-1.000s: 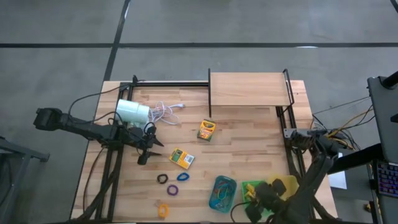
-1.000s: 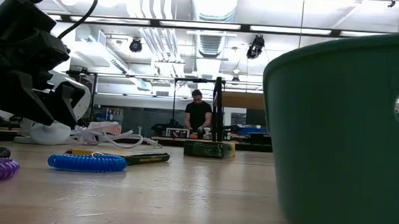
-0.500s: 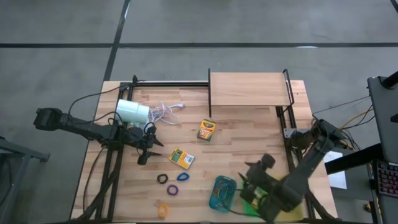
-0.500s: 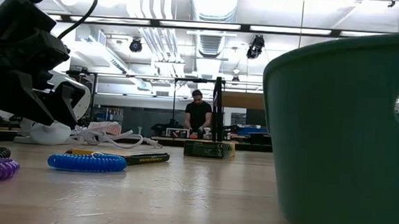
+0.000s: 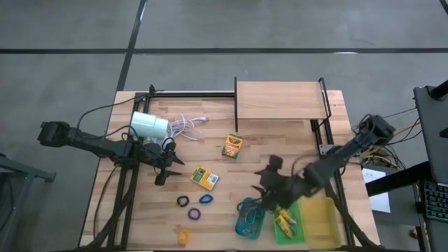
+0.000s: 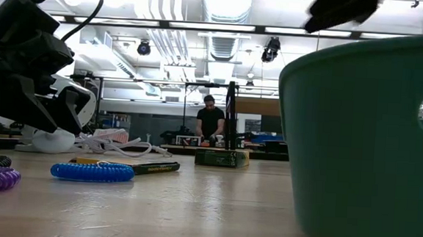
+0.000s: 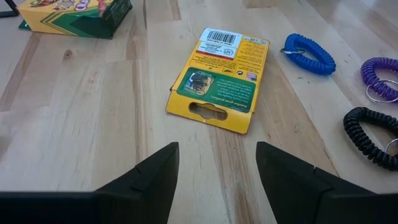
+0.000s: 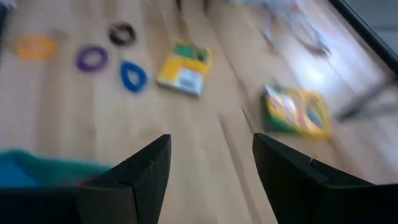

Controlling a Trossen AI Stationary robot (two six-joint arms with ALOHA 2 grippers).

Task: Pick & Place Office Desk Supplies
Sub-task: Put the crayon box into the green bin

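While both hands gape empty, left hand [image 5: 162,170] and right hand [image 5: 269,183], two crayon boxes [image 5: 232,145] and four loops [image 5: 183,201] lie on the bench [image 5: 280,161].

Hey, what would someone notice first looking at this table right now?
Probably the right gripper, open and empty, reaching over the middle of the table above the teal tray. Next, the two crayon boxes at centre, with coloured coil loops nearer the front edge. The left gripper waits open by the white lamp.

Workshop: exposed ceiling ducts [image 6: 223,42], workbenches [image 6: 195,148]
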